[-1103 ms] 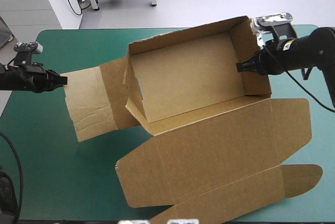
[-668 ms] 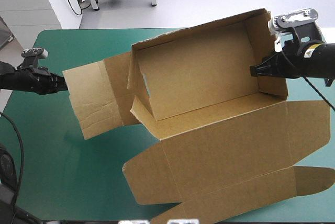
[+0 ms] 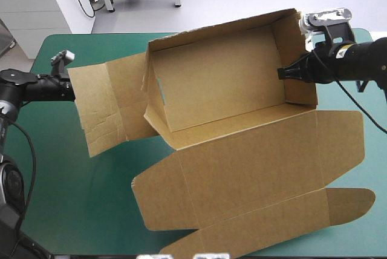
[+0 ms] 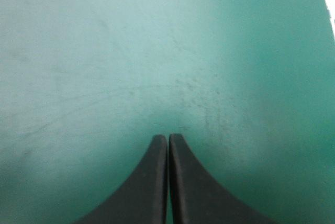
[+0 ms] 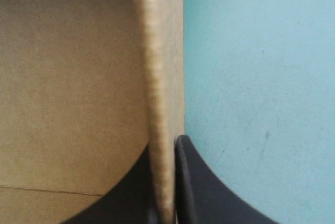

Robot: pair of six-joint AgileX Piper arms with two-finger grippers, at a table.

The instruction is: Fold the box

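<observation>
The brown box (image 3: 224, 83) is held up over mid-table with its long walls raised and its lid (image 3: 254, 162) open toward the front edge. My right gripper (image 3: 282, 72) is shut on the box's right end wall; in the right wrist view that wall's edge (image 5: 159, 77) runs upright between the black fingers of the right gripper (image 5: 166, 145). The left end flap (image 3: 100, 104) sticks out, tilted. My left gripper (image 3: 71, 89) sits at that flap's outer edge. In the left wrist view the left gripper (image 4: 167, 136) is shut, with only teal-green cover (image 4: 157, 51) ahead of it.
The lid's tuck flap (image 3: 272, 222) reaches the table's front edge and spreads toward the right edge. Bare teal-green cover (image 3: 78, 192) lies at the front left. The box's back wall stands close to the table's far edge.
The box and my right gripper have shifted back to the left. The left arm has rolled at the wrist, and the left flap now stands tilted higher against its tip.
</observation>
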